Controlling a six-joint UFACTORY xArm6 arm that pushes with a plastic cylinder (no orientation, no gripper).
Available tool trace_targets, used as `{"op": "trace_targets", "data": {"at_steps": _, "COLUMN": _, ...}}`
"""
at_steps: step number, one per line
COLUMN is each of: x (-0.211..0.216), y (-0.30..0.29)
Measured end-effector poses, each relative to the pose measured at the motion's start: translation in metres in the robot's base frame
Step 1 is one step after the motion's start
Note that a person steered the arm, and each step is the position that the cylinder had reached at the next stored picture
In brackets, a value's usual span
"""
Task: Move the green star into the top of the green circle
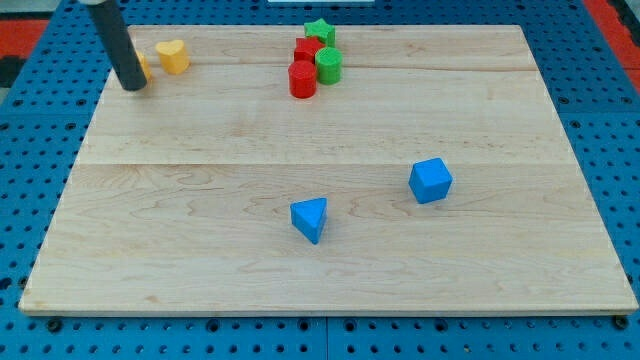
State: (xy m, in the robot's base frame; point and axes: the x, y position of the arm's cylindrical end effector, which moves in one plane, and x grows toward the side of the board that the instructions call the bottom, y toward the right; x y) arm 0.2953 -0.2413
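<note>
My tip rests at the wooden board's top-left corner, touching a partly hidden yellow block — a bare rod with no jaws. Well to its right, the green star sits just above the green circle — beside two red blocks.

No legible text, labels, brands, numbers or signs anywhere: none on the wooden board, the blocks, or the blue pegboard around it.
</note>
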Motion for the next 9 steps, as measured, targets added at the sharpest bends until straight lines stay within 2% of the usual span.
{"op": "trace_targets", "data": {"at_steps": 1, "x": 0.009, "y": 0.013}}
{"op": "trace_targets", "data": {"at_steps": 2, "x": 0.045, "y": 0.105}}
{"op": "trace_targets", "data": {"at_steps": 3, "x": -0.005, "y": 0.15}}
{"op": "trace_targets", "data": {"at_steps": 4, "x": -0.075, "y": 0.159}}
{"op": "trace_targets", "data": {"at_steps": 5, "x": -0.103, "y": 0.183}}
{"op": "trace_targets", "data": {"at_steps": 7, "x": -0.098, "y": 0.292}}
{"op": "trace_targets", "data": {"at_steps": 8, "x": -0.103, "y": 0.295}}
{"op": "trace_targets", "data": {"at_steps": 9, "x": -0.101, "y": 0.322}}
